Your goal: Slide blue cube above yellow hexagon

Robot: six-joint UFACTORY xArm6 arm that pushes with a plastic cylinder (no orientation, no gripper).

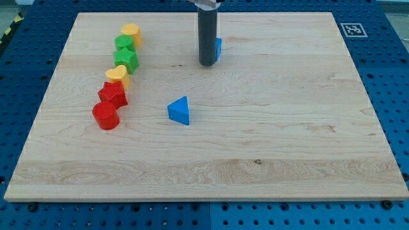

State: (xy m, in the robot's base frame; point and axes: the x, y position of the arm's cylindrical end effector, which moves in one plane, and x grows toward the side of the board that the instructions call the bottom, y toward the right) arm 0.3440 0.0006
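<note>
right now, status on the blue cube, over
My tip at blue cube, mostly hidden behind rod. Yellow hexagon far at view's left. Path between looks open.

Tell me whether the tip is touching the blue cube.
Cannot tell. In the camera view my tip overlaps the blue cube, mostly hidden behind the rod; no contact or gap shows.

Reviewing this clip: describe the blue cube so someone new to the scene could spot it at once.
Start at the wooden board and find the dark rod near the middle of its top edge. The blue cube sits right behind the rod, peeking out on the view's right of my tip, mostly hidden. The other blue block, a triangle, lies in the open nearer the board's centre.
</note>
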